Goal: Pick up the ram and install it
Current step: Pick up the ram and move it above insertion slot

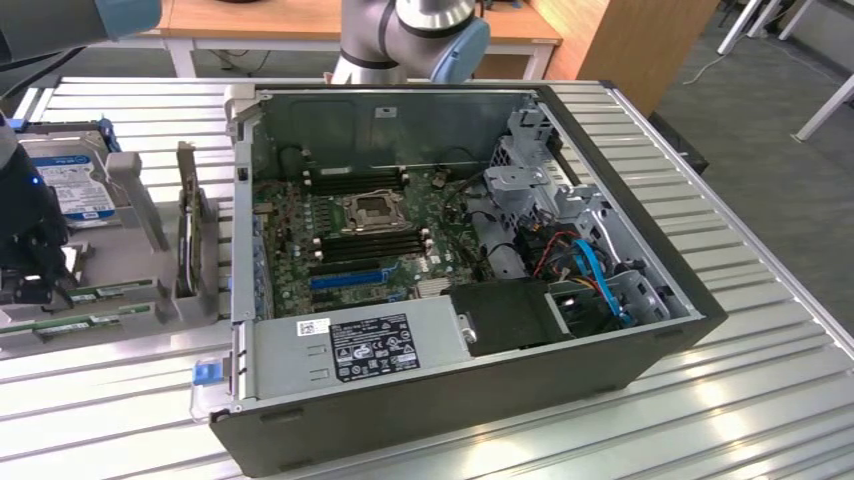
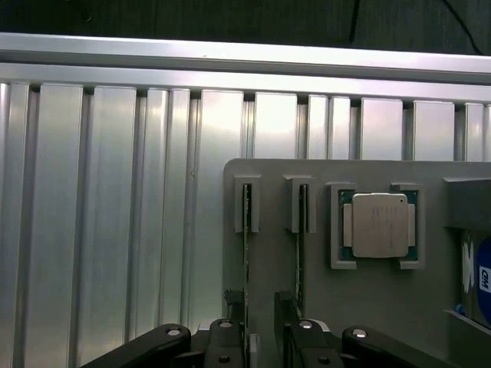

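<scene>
Wrist view: my claw point(image 2: 261, 326) hangs open over the ram point(image 2: 247, 238); nothing gripped
Ram: on edge in the grey holder point(image 2: 272, 230), so my jaws can straddle it

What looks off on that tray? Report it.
Nothing stands out: the ram and the second stick stand straight in the gray tray slots, and the processor sits square in its pocket.

exterior view high over case point(image 1: 534, 395); wrist view close above shared tray point(image 2: 368, 307)
</scene>
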